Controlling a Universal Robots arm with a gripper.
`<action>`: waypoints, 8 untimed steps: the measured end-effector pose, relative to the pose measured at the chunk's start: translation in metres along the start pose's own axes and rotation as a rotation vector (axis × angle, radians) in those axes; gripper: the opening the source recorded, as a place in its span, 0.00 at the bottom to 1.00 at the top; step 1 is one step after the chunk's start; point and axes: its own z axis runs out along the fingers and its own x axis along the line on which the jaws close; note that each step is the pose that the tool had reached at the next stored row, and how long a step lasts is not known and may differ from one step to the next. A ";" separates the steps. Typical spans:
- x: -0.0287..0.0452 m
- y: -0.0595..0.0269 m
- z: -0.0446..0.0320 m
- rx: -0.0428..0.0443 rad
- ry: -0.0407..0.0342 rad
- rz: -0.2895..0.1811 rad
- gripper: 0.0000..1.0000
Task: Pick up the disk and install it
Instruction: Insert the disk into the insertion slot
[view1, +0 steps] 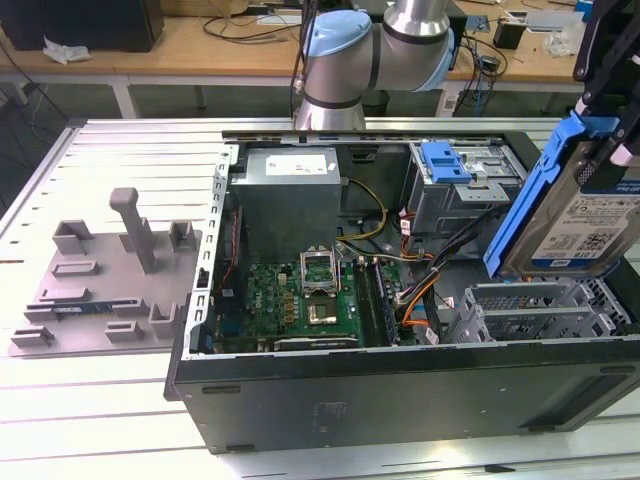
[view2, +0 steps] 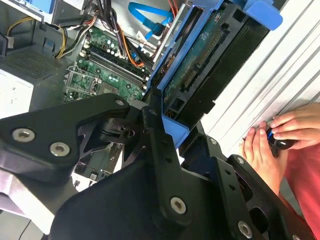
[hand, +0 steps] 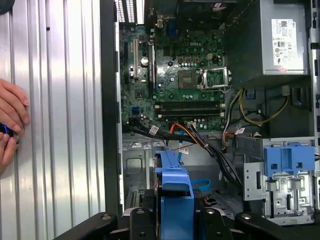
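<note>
I have the end effector (view1: 612, 125) clamped on the disk (view1: 585, 215), gripping it by the upper end of its blue carrier rail. In the second wrist view the black fingers (view2: 159, 131) press on that rail from both sides.

The disk is off the table (view1: 120, 150), in the air above the open computer case (view1: 400, 385), which lies on its side toward the table's edge at the exterior view's right. It hangs straight below the end effector. Its long axis is steep, close to upright, and leans a little so that the top tips toward the exterior view's right. The labelled face looks out to the exterior camera, and its lower end points down into the case.

Directly under that lower end is the silver metal cage (view1: 540, 305), in the case's near corner at the exterior view's right. I judge there is a small gap between them, not contact. The drive bay with the blue latch (view1: 447, 160) lies farther back in the case, toward the arm's base, apart from the disk. In the first wrist view I look down along the carrier (hand: 175, 190) at the case floor, with that bay (hand: 287, 160) off to one side of it.

A person's hands (hand: 10, 112) rest on the table outside the case wall, clear of the disk.
</note>
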 end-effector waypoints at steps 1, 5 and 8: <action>0.0000 -0.0001 0.0003 0.0000 0.0000 -0.001 0.37; -0.0001 0.0000 0.0007 -0.0027 0.0013 -0.046 0.37; -0.0001 -0.0001 0.0007 -0.0032 0.0017 -0.053 0.37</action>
